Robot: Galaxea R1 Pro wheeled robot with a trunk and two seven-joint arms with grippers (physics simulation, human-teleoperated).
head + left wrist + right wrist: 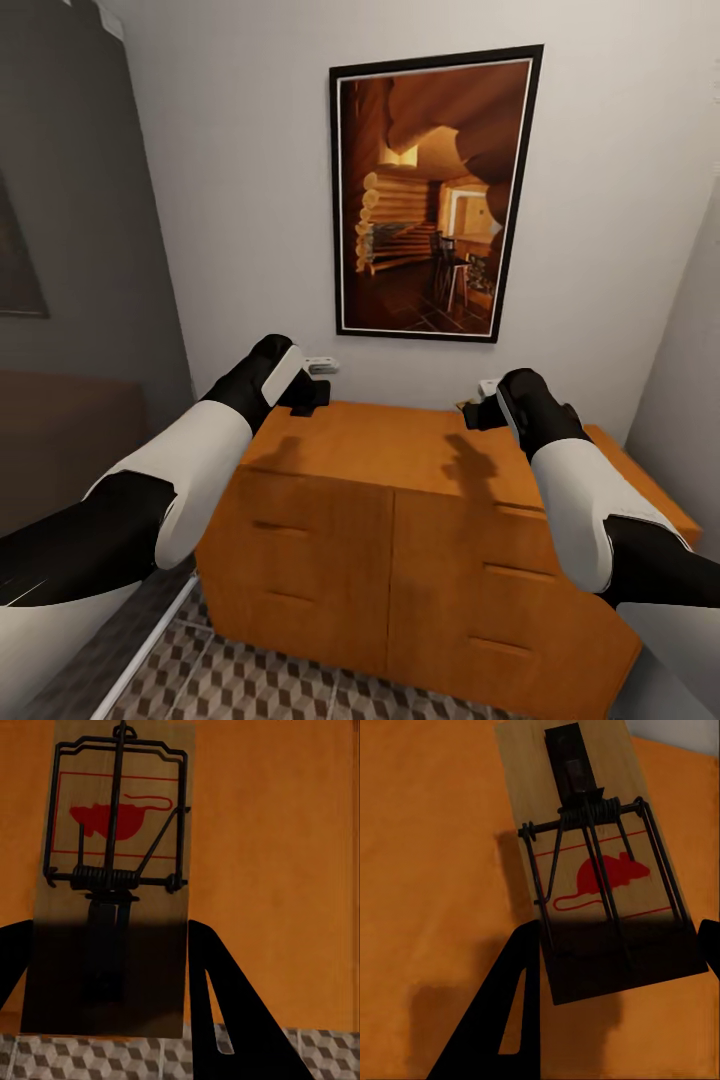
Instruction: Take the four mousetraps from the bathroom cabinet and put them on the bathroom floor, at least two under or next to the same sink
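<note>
Left wrist view: left hand point(112, 967) clamps a flat wooden mousetrap point(112, 832) — wire spring, red mouse print; right hand point(615, 967) grips another mousetrap point(592, 870) above the smooth orange cabinet point(400, 520) beside cube-patterned bathroom floor point(260, 690).

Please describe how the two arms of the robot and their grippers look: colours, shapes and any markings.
The left arm and the right arm are rounded, glossy white shells joined by black sections, turning black at the wrists. I see no cables or markings. The left gripper and the right gripper have flat black tapering jaws, each with a narrow slot.

Orange-brown cabinet point(400, 500), cube-patterned bathroom floor point(260, 690)
</note>
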